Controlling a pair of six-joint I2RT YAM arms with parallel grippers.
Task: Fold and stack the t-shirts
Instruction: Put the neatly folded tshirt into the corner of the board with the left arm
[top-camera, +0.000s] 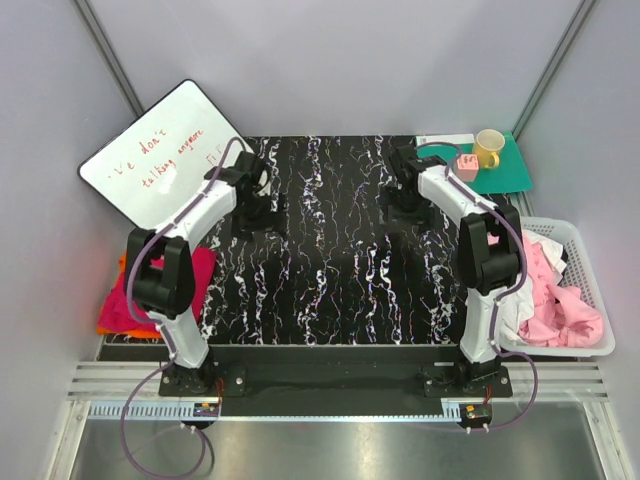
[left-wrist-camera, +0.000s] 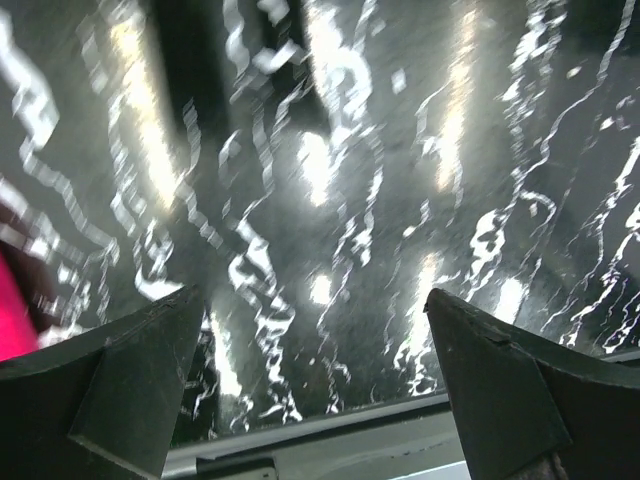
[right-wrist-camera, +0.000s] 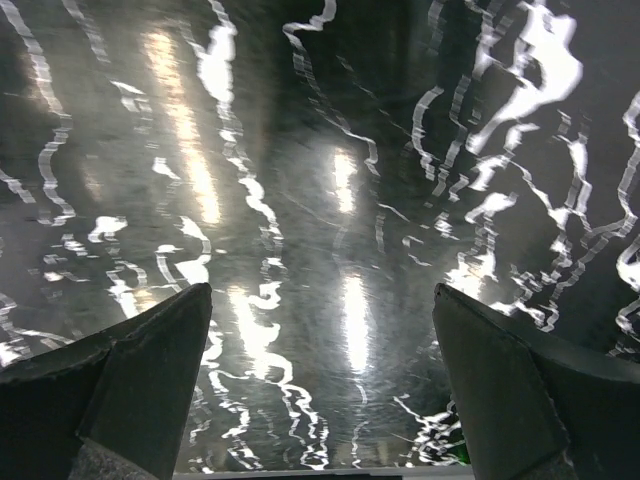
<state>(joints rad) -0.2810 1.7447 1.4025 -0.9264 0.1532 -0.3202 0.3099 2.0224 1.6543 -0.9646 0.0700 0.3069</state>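
Note:
A folded magenta-red t-shirt lies on an orange one at the table's left edge, partly behind my left arm. A sliver of the magenta shirt shows in the left wrist view. Pale pink t-shirts and a white one lie crumpled in the white basket on the right. My left gripper is open and empty over the far left of the table. My right gripper is open and empty over the far right.
The black marbled table lies between the arms. A whiteboard leans at the back left. A green mat at the back right holds a yellow mug and a small pink box.

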